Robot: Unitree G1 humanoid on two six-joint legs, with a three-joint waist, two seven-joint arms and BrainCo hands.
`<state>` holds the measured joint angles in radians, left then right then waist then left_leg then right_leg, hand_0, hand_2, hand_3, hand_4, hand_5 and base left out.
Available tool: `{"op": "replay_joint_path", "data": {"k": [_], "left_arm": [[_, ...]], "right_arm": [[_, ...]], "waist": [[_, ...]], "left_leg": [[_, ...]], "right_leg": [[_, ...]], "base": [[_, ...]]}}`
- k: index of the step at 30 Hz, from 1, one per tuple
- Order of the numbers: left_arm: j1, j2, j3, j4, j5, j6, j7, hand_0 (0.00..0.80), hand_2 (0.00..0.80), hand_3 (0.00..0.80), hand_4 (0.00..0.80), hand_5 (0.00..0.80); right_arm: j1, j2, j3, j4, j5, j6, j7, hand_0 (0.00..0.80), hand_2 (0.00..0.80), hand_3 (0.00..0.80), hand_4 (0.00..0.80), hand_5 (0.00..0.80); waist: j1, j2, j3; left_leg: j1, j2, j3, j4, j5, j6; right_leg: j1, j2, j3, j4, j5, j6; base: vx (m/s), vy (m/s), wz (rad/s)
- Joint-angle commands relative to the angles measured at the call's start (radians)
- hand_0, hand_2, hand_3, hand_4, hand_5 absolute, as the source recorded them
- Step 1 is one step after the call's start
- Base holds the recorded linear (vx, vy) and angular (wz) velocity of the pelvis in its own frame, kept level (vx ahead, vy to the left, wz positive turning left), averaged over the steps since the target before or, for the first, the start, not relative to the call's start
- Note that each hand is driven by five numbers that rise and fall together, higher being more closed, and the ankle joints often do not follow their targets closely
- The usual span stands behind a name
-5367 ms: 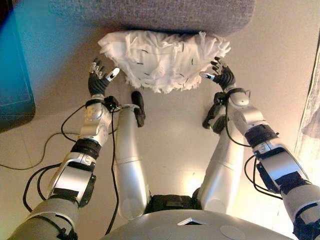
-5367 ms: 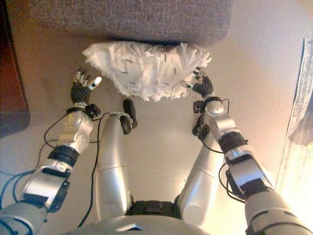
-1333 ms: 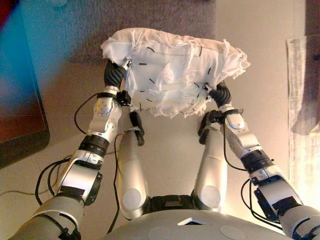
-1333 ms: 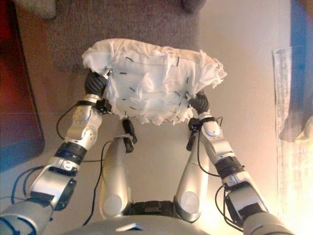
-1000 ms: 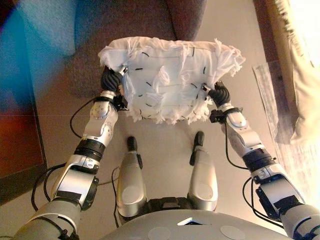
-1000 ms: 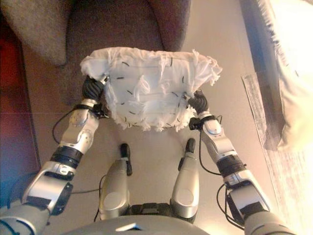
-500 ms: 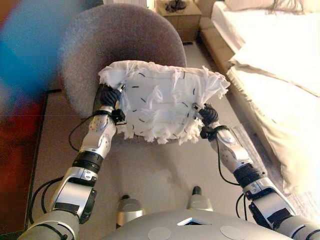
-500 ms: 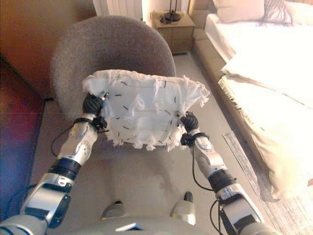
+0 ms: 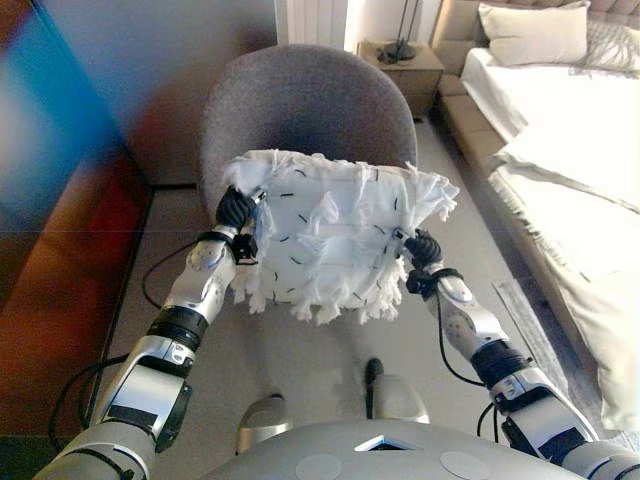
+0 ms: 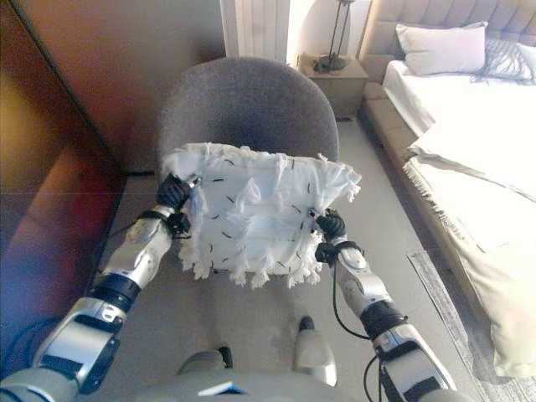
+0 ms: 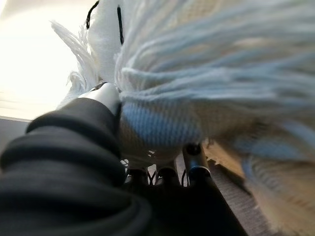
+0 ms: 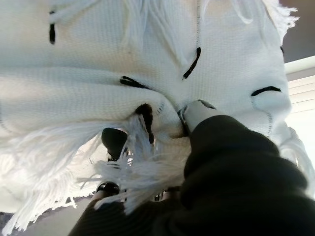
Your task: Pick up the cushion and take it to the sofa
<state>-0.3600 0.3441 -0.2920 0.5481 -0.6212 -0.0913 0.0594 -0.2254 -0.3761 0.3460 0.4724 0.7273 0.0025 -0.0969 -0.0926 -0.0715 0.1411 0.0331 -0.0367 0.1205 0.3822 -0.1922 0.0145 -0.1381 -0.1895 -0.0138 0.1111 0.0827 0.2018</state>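
Two robot hands clamping white fringed cushion [image 9: 335,240] from opposite sides: left robot hand [image 9: 237,208], right robot hand [image 9: 422,248]. Cushion hanging mid-air before grey armchair [image 9: 300,100]. Advice: keeping equal inward squeeze, level carry.

Both hands' fingers buried in cushion [image 9: 335,235] fringe, bed [image 10: 469,142] cut off

The cushion [image 9: 335,232] hangs above the floor [image 9: 330,350], between the left hand [image 9: 236,208] at its left edge and the right hand [image 9: 421,247] at its right. An armchair [image 9: 300,105] stands behind it, a nightstand [image 9: 405,70] beyond, and a bed [image 9: 560,150] lies to the right.
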Motion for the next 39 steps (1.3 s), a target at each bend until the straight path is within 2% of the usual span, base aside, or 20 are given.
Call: {"op": "replay_joint_path", "data": {"k": [1,2,4,5,6,7,8,10,12,15,16,18,21,23,25,27,30,33,36,39], "left_arm": [[-0.022,0.033,0.047,-0.119,0.035,-0.051,-0.021,0.800,0.800,0.800,0.800,0.800],[-0.013,0.025,0.048,-0.113,0.036,-0.062,-0.019,0.800,0.800,0.800,0.800,0.800],[0.016,0.017,0.065,-0.131,0.025,-0.064,-0.010,0.800,0.800,0.800,0.800,0.800],[0.034,0.016,0.078,-0.140,0.023,-0.066,-0.007,0.800,0.800,0.800,0.800,0.800],[0.046,0.011,0.086,-0.141,0.023,-0.074,-0.004,0.800,0.800,0.800,0.800,0.800],[0.043,0.014,0.085,-0.142,0.017,-0.078,0.004,0.800,0.800,0.800,0.800,0.800],[0.035,0.018,0.083,-0.140,0.003,-0.088,0.010,0.800,0.800,0.800,0.800,0.800],[0.030,0.012,0.088,-0.156,-0.013,-0.086,0.021,0.800,0.800,0.800,0.800,0.800],[0.026,0.002,0.086,-0.167,0.003,-0.086,0.022,0.800,0.800,0.800,0.800,0.800],[0.009,0.006,0.077,-0.152,0.015,-0.083,0.004,0.800,0.800,0.800,0.800,0.800],[0.008,0.010,0.077,-0.148,0.018,-0.079,0.006,0.800,0.800,0.800,0.800,0.800],[0.007,0.012,0.081,-0.145,0.013,-0.071,0.006,0.800,0.800,0.800,0.800,0.800],[0.007,0.004,0.085,-0.123,0.015,-0.062,-0.003,0.800,0.800,0.800,0.800,0.800],[0.024,0.001,0.087,-0.122,0.024,-0.071,-0.009,0.800,0.800,0.800,0.800,0.800],[0.049,0.012,0.097,-0.119,0.013,-0.084,-0.027,0.800,0.800,0.800,0.800,0.800],[0.047,0.018,0.105,-0.102,0.004,-0.094,-0.046,0.800,0.800,0.800,0.800,0.800],[0.004,0.043,0.110,-0.072,-0.017,-0.097,-0.061,0.800,0.800,0.800,0.800,0.800],[-0.007,0.056,0.107,-0.078,-0.023,-0.092,-0.053,0.800,0.800,0.800,0.800,0.800],[-0.006,0.064,0.104,-0.102,-0.003,-0.084,-0.054,0.800,0.800,0.800,0.800,0.800],[-0.014,0.069,0.096,-0.092,-0.020,-0.079,-0.073,0.800,0.800,0.800,0.800,0.800]], "right_arm": [[-0.045,-0.018,-0.075,-0.073,0.002,-0.055,0.104,0.800,0.800,0.800,0.800,0.800],[-0.042,-0.025,-0.071,-0.073,0.000,-0.054,0.115,0.800,0.800,0.800,0.800,0.800],[-0.032,-0.023,-0.070,-0.083,-0.006,-0.051,0.140,0.800,0.800,0.800,0.800,0.800],[-0.031,-0.021,-0.066,-0.098,-0.005,-0.038,0.143,0.800,0.800,0.800,0.800,0.800],[-0.027,-0.021,-0.062,-0.116,-0.007,-0.026,0.145,0.800,0.800,0.800,0.800,0.800],[-0.032,-0.024,-0.052,-0.128,-0.008,-0.020,0.144,0.800,0.800,0.800,0.800,0.800],[-0.037,-0.028,-0.046,-0.136,-0.012,-0.017,0.148,0.800,0.800,0.800,0.800,0.800],[-0.032,-0.046,-0.049,-0.134,-0.011,-0.026,0.176,0.800,0.800,0.800,0.800,0.800],[-0.021,-0.065,-0.047,-0.146,0.006,-0.043,0.184,0.800,0.800,0.800,0.800,0.800],[-0.054,-0.056,-0.029,-0.123,0.016,-0.053,0.159,0.800,0.800,0.800,0.800,0.800],[-0.074,-0.045,-0.022,-0.112,0.020,-0.043,0.141,0.800,0.800,0.800,0.800,0.800],[-0.082,-0.034,-0.020,-0.113,0.032,-0.033,0.121,0.800,0.800,0.800,0.800,0.800],[-0.068,0.001,-0.017,-0.110,0.027,-0.025,0.099,0.800,0.800,0.800,0.800,0.800],[-0.046,0.014,-0.013,-0.110,0.007,-0.028,0.099,0.800,0.800,0.800,0.800,0.800],[-0.015,0.019,-0.016,-0.121,-0.012,-0.025,0.105,0.800,0.800,0.800,0.800,0.800],[-0.011,0.022,-0.018,-0.124,-0.029,-0.025,0.104,0.800,0.800,0.800,0.800,0.800],[-0.044,0.033,-0.017,-0.108,-0.027,-0.037,0.099,0.800,0.800,0.800,0.800,0.800],[-0.044,0.038,-0.015,-0.137,-0.013,-0.036,0.082,0.800,0.800,0.800,0.800,0.800],[-0.047,0.066,-0.004,-0.157,-0.016,-0.079,0.056,0.800,0.800,0.800,0.800,0.800],[-0.039,0.096,0.006,-0.167,-0.024,-0.098,0.022,0.800,0.800,0.800,0.800,0.800]], "waist": [[-0.018,-0.030,-0.073],[-0.026,-0.028,-0.088],[-0.033,-0.009,-0.110],[-0.040,0.003,-0.122],[-0.049,0.029,-0.129],[-0.055,0.028,-0.132],[-0.057,0.004,-0.136],[-0.050,-0.014,-0.132],[-0.042,-0.030,-0.126],[-0.013,-0.044,-0.100],[-0.002,-0.044,-0.094],[0.007,-0.041,-0.092],[0.037,-0.007,-0.093],[0.052,0.004,-0.093],[0.065,0.021,-0.105],[0.065,0.027,-0.116],[0.061,0.037,-0.120],[0.070,0.031,-0.124],[0.098,0.027,-0.118],[0.102,0.029,-0.113]], "left_leg": [[0.217,-0.070,0.003,-0.158,-0.116,0.059],[0.222,-0.058,0.015,-0.119,-0.092,0.047],[0.245,-0.019,0.074,-0.079,-0.052,0.023],[0.257,0.008,0.100,-0.048,0.002,0.001],[0.257,0.059,0.119,0.011,0.078,-0.045],[0.222,0.098,0.139,0.102,0.168,-0.090],[0.151,0.113,0.151,0.236,0.236,-0.101],[0.033,0.139,0.129,0.406,0.256,-0.107],[-0.057,0.172,0.106,0.462,0.240,-0.094],[-0.117,0.190,0.069,0.343,0.233,-0.072],[-0.103,0.195,0.064,0.235,0.244,-0.069],[-0.091,0.190,0.056,0.123,0.255,-0.070],[-0.111,0.184,-0.008,-0.214,0.328,-0.107],[-0.134,0.184,-0.019,-0.304,0.353,-0.117],[-0.160,0.188,0.000,-0.395,0.381,-0.131],[-0.173,0.190,0.038,-0.381,0.377,-0.130],[-0.124,0.167,0.056,-0.381,0.330,-0.108],[-0.122,0.128,0.051,-0.330,0.273,-0.069],[-0.131,0.084,0.065,-0.292,0.222,-0.020],[-0.103,0.030,0.050,-0.267,0.165,0.011]], "right_leg": [[-0.139,0.053,-0.136,-0.072,0.159,0.002],[-0.128,0.059,-0.129,-0.061,0.143,-0.016],[-0.093,0.067,-0.173,-0.007,0.086,-0.044],[-0.084,0.078,-0.173,0.023,0.061,-0.063],[-0.063,0.106,-0.170,0.051,0.012,-0.079],[-0.029,0.119,-0.155,0.040,-0.005,-0.104],[0.001,0.110,-0.125,0.018,0.000,-0.132],[0.053,0.109,-0.082,-0.001,-0.013,-0.155],[0.085,0.113,-0.059,-0.013,-0.024,-0.171],[0.130,0.120,-0.044,-0.005,-0.051,-0.179],[0.147,0.127,-0.034,0.001,-0.065,-0.176],[0.158,0.131,-0.028,0.012,-0.078,-0.170],[0.212,0.143,-0.021,0.029,-0.125,-0.155],[0.261,0.139,-0.009,0.016,-0.144,-0.148],[0.332,0.129,-0.004,-0.003,-0.169,-0.136],[0.358,0.114,-0.017,-0.002,-0.189,-0.127],[0.360,0.066,-0.066,0.050,-0.211,-0.095],[0.328,0.017,-0.085,0.139,-0.154,-0.056],[0.277,-0.077,-0.129,0.339,-0.064,-0.059],[0.201,-0.134,-0.103,0.523,-0.017,-0.068]], "base": [[0.575,-0.042,-0.75],[0.573,-0.068,-0.62],[0.543,-0.106,-0.51],[0.478,-0.121,-0.47],[0.418,-0.149,-0.37],[0.421,-0.203,-0.20],[0.355,-0.214,0.02],[0.369,-0.162,-0.04],[0.319,-0.079,-0.27],[0.365,0.010,-0.09],[0.396,0.067,-0.09],[0.387,0.100,-0.11],[0.468,0.184,-0.08],[0.421,0.146,-0.21],[0.454,0.156,-0.45],[0.337,0.149,-0.55],[0.294,0.163,-0.63],[0.252,0.139,-0.19],[0.195,0.182,-0.02],[0.239,0.217,-0.07]]}}
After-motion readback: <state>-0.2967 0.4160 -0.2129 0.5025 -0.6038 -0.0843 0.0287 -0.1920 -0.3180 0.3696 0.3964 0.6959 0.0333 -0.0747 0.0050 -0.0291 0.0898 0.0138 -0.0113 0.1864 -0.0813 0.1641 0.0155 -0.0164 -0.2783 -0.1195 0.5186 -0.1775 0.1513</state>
